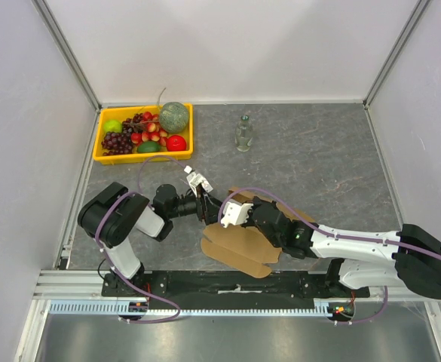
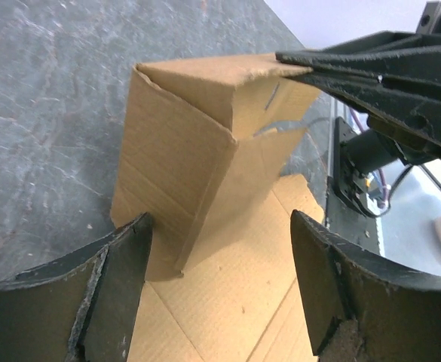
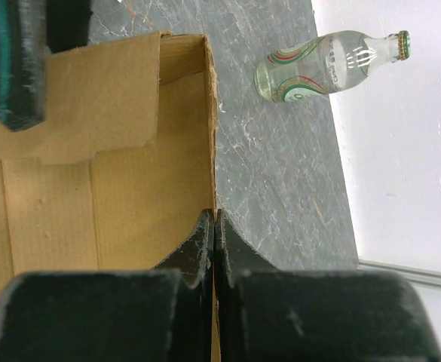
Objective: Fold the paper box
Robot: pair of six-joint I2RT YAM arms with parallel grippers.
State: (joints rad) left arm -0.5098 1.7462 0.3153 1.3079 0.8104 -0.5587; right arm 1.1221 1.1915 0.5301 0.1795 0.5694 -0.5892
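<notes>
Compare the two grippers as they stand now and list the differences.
The left gripper is open, its jaws wide on either side of a raised corner of the paper box. The right gripper is shut, pinching the edge of an upright wall. The left clamps nothing, while the right holds cardboard. Both work on the same box.

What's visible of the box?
The box is plain brown corrugated cardboard, partly folded. A flat base sheet with rounded flaps lies on the grey table in front of the arms. One side wall with a short end flap stands raised, creased at the corner, and its top edge is slightly ragged. The right end effector is shut on that wall's upper edge. The left end effector is open, jaws either side of the wall's foot; contact there is unclear.
</notes>
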